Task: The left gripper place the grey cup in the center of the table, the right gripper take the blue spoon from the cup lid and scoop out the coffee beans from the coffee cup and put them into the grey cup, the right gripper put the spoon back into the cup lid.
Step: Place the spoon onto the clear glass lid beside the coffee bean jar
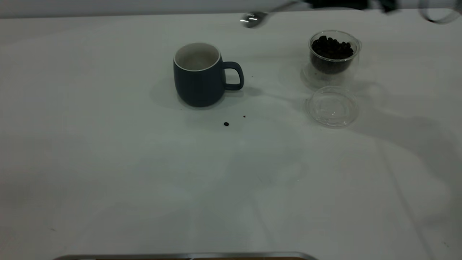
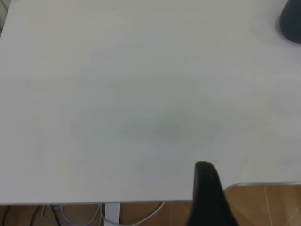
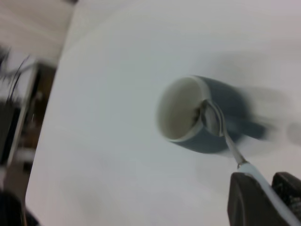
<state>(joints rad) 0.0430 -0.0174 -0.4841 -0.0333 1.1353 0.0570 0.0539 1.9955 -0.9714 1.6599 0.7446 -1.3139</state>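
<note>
Already the grey cup stands upright near the middle of the tabletop, handle to the right, so the first step looks done. The left end effector is parked back at the tabletop's edge, well apart from everything; only one dark finger shows, so I cannot tell how far it is open.

The right end effector is clamped on the pale handle of the blue spoon, which hangs in the air at the far side, between the cup and the coffee cup. From the right wrist view the spoon bowl appears over the cup's rim; whether it carries anything is too blurred to say.

The coffee cup sits far right with its heap of coffee beans seemingly still high. Just near of it lies the cup lid, with no spoon on it. A stray bean lies on the tabletop near the cup.

Judging from this, beans are already in the cup; what remains is returning the spoon to the lid.

No brand, label or writing can be read anywhere.
</note>
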